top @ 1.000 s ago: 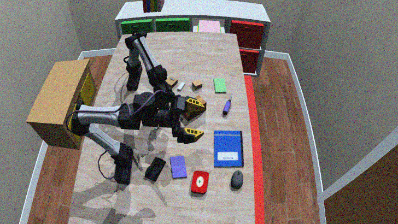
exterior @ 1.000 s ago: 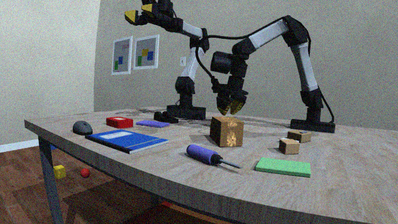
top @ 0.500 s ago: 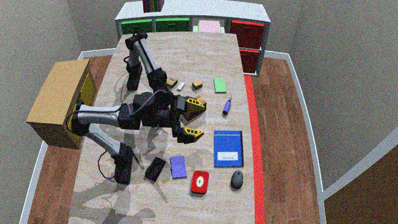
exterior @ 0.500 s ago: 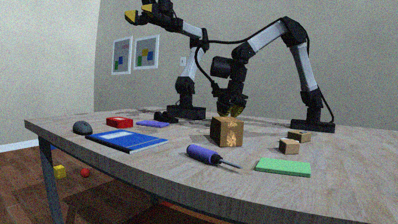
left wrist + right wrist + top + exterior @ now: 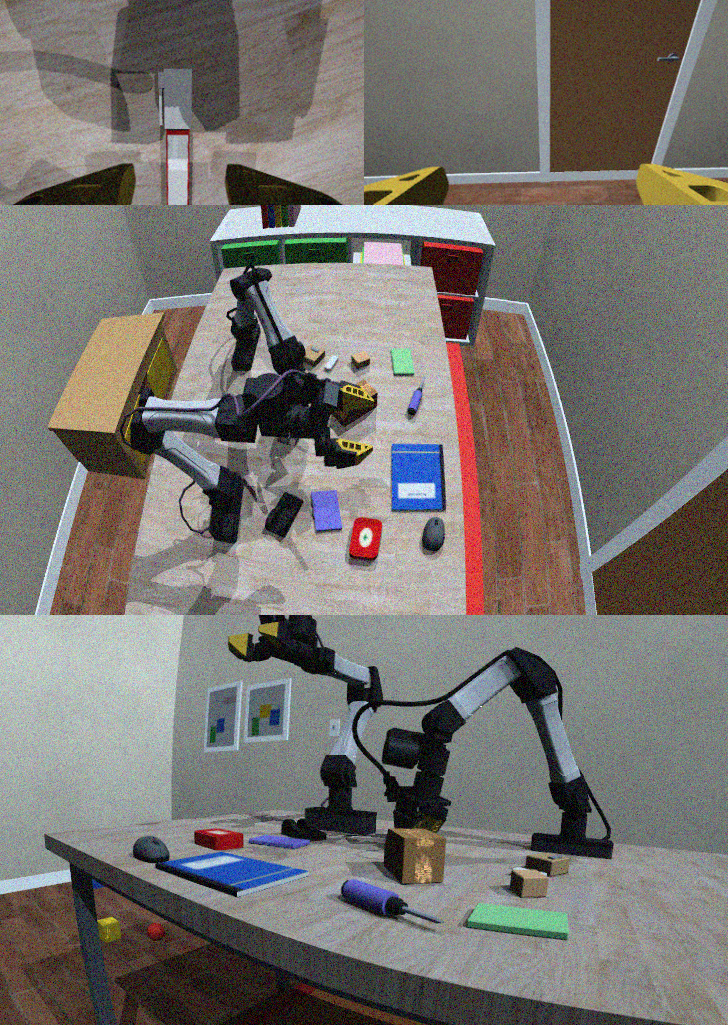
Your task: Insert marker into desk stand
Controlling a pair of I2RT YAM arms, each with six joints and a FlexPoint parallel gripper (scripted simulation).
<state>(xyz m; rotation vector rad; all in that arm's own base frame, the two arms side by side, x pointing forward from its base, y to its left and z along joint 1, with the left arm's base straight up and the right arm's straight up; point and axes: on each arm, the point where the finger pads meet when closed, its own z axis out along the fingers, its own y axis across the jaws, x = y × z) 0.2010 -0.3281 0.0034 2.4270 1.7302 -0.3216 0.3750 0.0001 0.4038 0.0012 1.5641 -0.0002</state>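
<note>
The marker [image 5: 177, 160] lies on the table in the left wrist view, with a white body, red edges and a grey end [image 5: 177, 87] pointing up the picture. My left gripper [image 5: 180, 172] is partly open and points down, its fingertips on either side of the marker with gaps. In the exterior view its tips are partly hidden behind the cardboard box; in the top view it and the marker are hidden under the arms. My right gripper [image 5: 372, 424] [image 5: 253, 637] [image 5: 542, 174] is wide open and empty, raised high. I cannot tell the desk stand for certain; a small brown block [image 5: 314, 356] [image 5: 546, 864] has a dark spot on top.
A cardboard box [image 5: 402, 856] stands close in front of the left gripper. A screwdriver [image 5: 415, 401] [image 5: 369, 897], green pad [image 5: 402, 361] [image 5: 517, 920], blue notebook [image 5: 417, 467], red tin [image 5: 365, 538], purple pad [image 5: 326, 510], black object [image 5: 284, 515] and mouse [image 5: 433, 534] lie around.
</note>
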